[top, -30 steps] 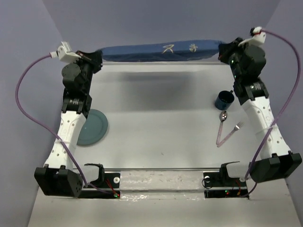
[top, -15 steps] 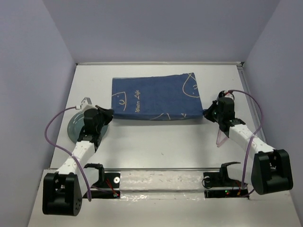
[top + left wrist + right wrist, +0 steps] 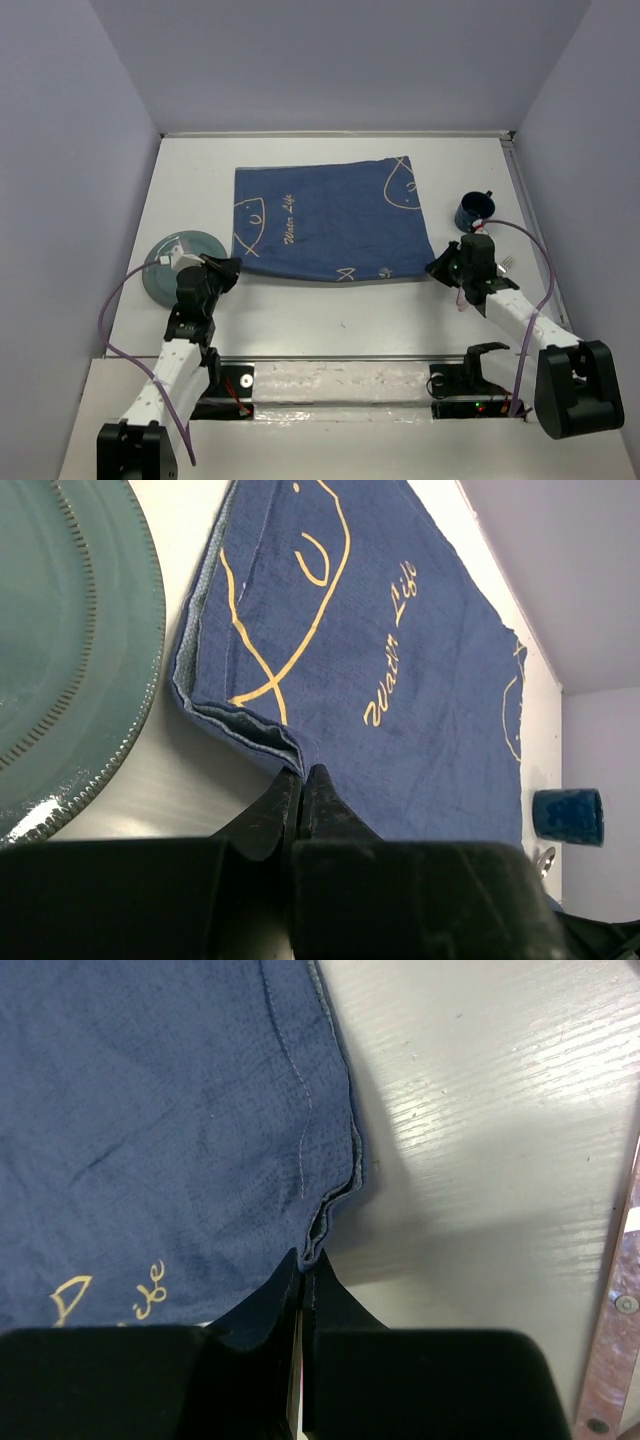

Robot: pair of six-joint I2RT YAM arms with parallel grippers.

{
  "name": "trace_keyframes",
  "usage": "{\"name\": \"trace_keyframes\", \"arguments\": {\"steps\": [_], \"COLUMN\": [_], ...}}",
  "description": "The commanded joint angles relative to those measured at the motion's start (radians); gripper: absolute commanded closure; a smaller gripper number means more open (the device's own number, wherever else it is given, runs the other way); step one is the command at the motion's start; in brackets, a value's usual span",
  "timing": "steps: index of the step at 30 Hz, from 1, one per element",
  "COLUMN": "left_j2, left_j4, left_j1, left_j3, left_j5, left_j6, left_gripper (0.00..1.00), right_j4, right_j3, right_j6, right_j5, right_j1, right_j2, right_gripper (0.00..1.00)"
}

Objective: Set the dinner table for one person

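The white worktop (image 3: 330,310) fills the middle of the view. The blue mat (image 3: 325,220) lies spread across its middle. Our left claw (image 3: 300,780) and right claw (image 3: 308,1265) each pinch a near corner. We should let go together and lift straight up, so nothing drags.

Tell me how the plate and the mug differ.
The plate is grey-green, wide and flat; the mug is dark blue, small and upright. The plate lies left of the blue mat, the mug right of it, near its far corner. Both stand on the white table, off the mat, and neither is held.
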Motion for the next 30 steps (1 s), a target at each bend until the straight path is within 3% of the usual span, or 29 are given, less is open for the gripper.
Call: {"name": "trace_keyframes", "arguments": {"steps": [1,17,28,30], "left_j2": [-0.098,-0.169,-0.226,-0.229], "left_j4": [-0.034,-0.146,-0.233,-0.236], "left_j1": [0.005,0.005,0.004,0.004], "left_j3": [-0.043,-0.036,-0.037,-0.034], "left_j5": [0.026,0.005,0.023,0.040], "left_j6": [-0.010,0.022,-0.002,-0.010], "left_gripper": [1.00,1.00,1.00,1.00], "right_j4": [-0.093,-0.212,-0.264,-0.264], "right_j3": [0.004,-0.069,-0.059,-0.053], "right_j6": [0.028,0.117,0.140,0.140], "right_j5": [-0.004,-0.032,0.008,0.017], "right_j1": [-0.009,-0.009,-0.009,-0.009], "right_j2": [-0.075,-0.293,-0.327,-0.316], "right_gripper": [1.00,1.00,1.00,0.95]}}
